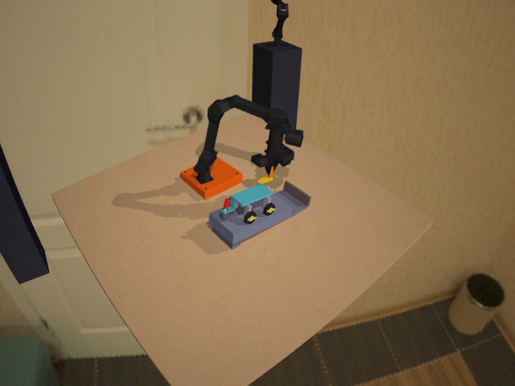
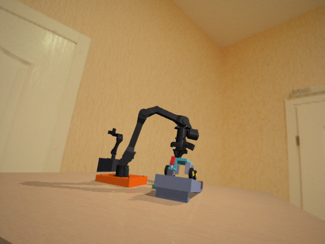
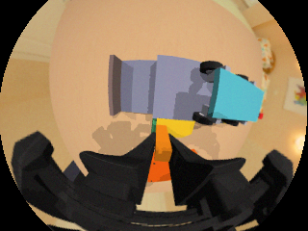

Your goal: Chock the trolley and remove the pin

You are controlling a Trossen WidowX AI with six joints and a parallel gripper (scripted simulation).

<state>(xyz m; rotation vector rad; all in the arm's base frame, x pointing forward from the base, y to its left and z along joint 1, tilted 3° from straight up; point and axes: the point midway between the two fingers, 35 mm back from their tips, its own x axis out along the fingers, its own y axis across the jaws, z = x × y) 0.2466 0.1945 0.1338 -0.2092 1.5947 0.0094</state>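
Gripper: closed on the orange handle of the yellow chock; pointing down, above and behind the ramp in the top view, centre of frame.
Fingers: dark, converging on the handle at lower centre of the wrist view.
Yellow chock: hanging from the gripper, tilted; seen in the top view just above the far long edge of the ramp, at the trolley's right-hand end; contact with table or ramp not discernible. Hidden behind the trolley in the exterior view.
Trolley: cyan top, black wheels with yellow hubs; standing on the ramp, centre of the top view; at right centre in the wrist view.
Stop pin: red head, upright at the trolley's left end in the top view; seated beside the trolley body.
Ramp: grey-blue slab with a raised end wall at its right end in the top view.
Green tray: only a sliver seen, behind the ramp's left corner in the exterior view.
Arm: black, arching from the orange base plate at left of the ramp over to the gripper.
Table: pale pinkish top carrying everything above.
Background: dark pillar at upper centre of the top view; bin at lower right on the floor.
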